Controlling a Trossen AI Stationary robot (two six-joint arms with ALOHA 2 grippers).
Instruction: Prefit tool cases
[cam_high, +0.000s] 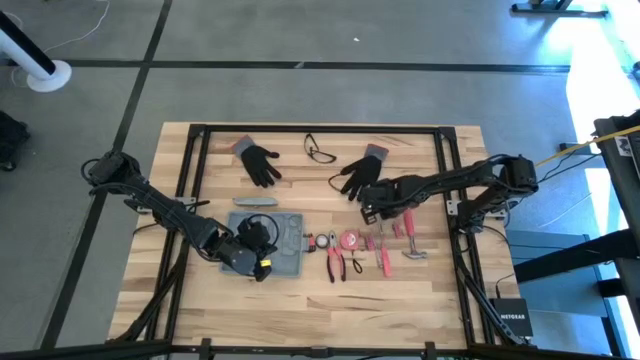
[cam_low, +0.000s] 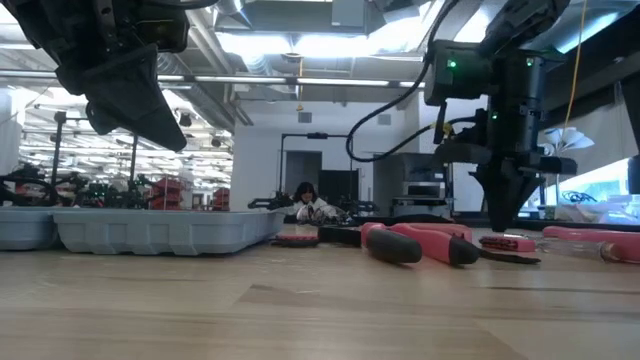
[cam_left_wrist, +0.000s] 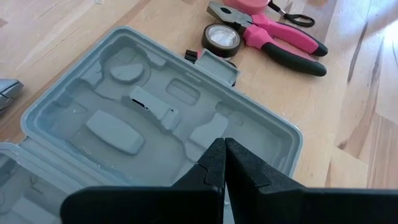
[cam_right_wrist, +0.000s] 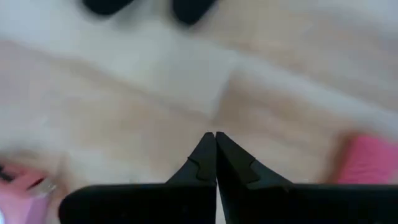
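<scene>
The tool case (cam_high: 285, 243) is blue-grey, lies open on the table and shows moulded recesses (cam_left_wrist: 124, 130). My left gripper (cam_high: 266, 262) is shut and slants down over the case's right half, near its near edge (cam_left_wrist: 224, 144). In the low view it hangs clear above the case's rim (cam_low: 150, 215). My right gripper (cam_high: 371, 212) is shut and points straight down over bare wood (cam_right_wrist: 216, 134). It stands just above the table (cam_low: 505, 225), beside the pink tools.
Right of the case lie a tape roll (cam_left_wrist: 222, 38), pink pliers (cam_high: 335, 262), a pink tape measure (cam_high: 350, 240), pink screwdrivers (cam_high: 383, 255) and a hammer (cam_high: 410, 238). Two black gloves (cam_high: 262, 162) (cam_high: 362, 172), glasses (cam_high: 320, 150) and a slim grey bar (cam_high: 258, 201) lie farther back.
</scene>
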